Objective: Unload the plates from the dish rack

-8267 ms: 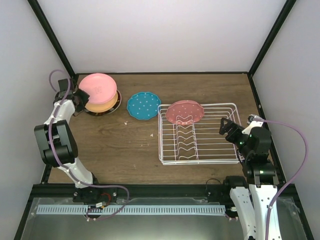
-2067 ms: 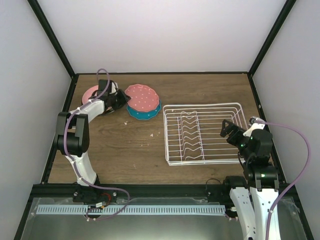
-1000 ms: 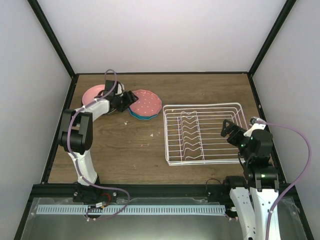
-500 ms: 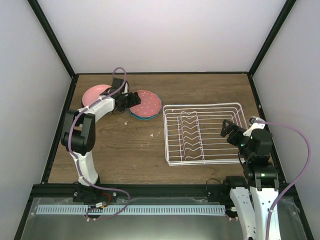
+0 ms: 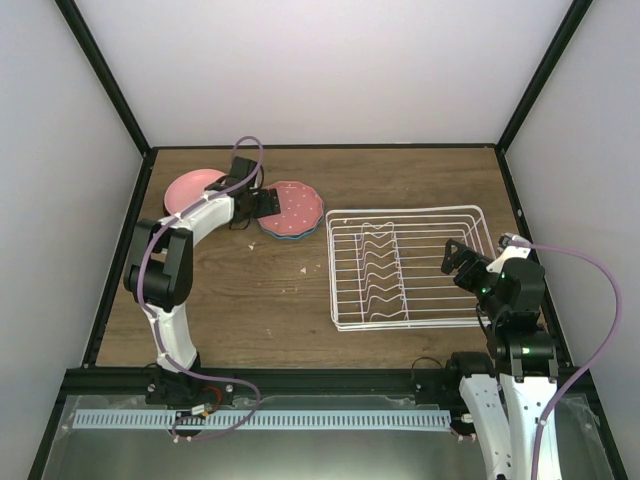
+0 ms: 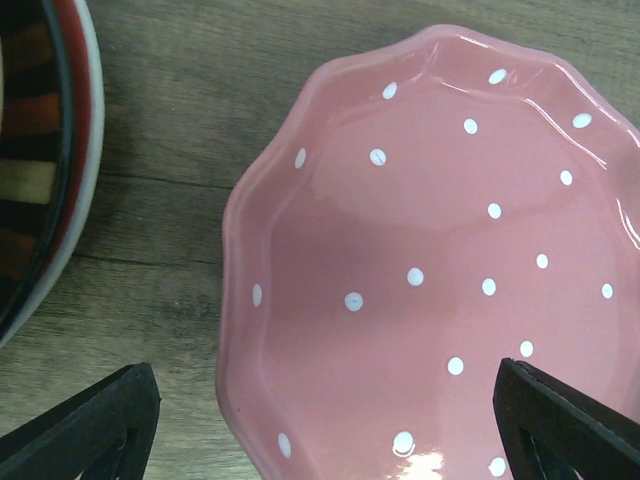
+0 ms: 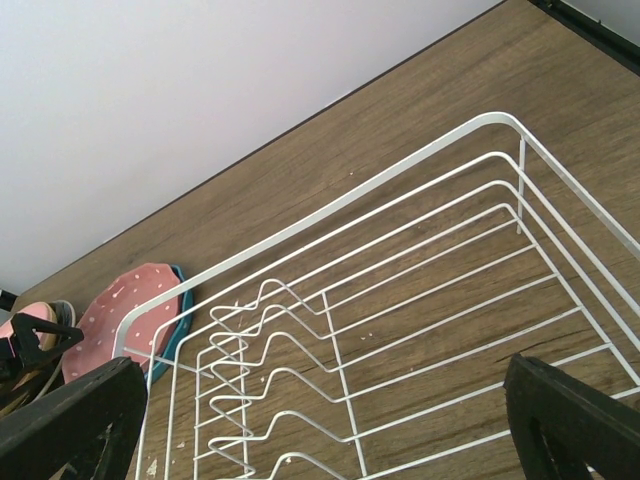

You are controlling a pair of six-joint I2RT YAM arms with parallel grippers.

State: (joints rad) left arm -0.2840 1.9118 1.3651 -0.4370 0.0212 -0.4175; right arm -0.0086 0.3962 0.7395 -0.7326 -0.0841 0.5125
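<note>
Far left corner of the table (image 5: 250, 290): 1 stack with a plain pink plate (image 5: 188, 187) on top. The overhead view does not show how many layers lie under it. The left wrist view catches the rim of 1 dark patterned plate (image 6: 55, 150) with a red band at its left edge.

Left gripper (image 5: 262, 203): hangs over the near-left edge of the pink dotted plate (image 5: 298, 207). Both fingers (image 6: 100, 420) are spread wide to either side of the wrist view and grip nothing. The plate lies flat below them.

Second stack, just right of the first: 2 plates, the pink dotted one on a teal plate (image 5: 292, 236) of which only the rim shows. Plates I can count for certain: 4, all on the table.

Dish rack (image 5: 400, 326): 1 white wire rack, right of centre, with 0 plates in it. Its dividers stand bare.

Right gripper (image 5: 452, 256): at the rack's right side, above the wires. Its fingers (image 7: 570, 420) are wide apart and hold nothing.
</note>
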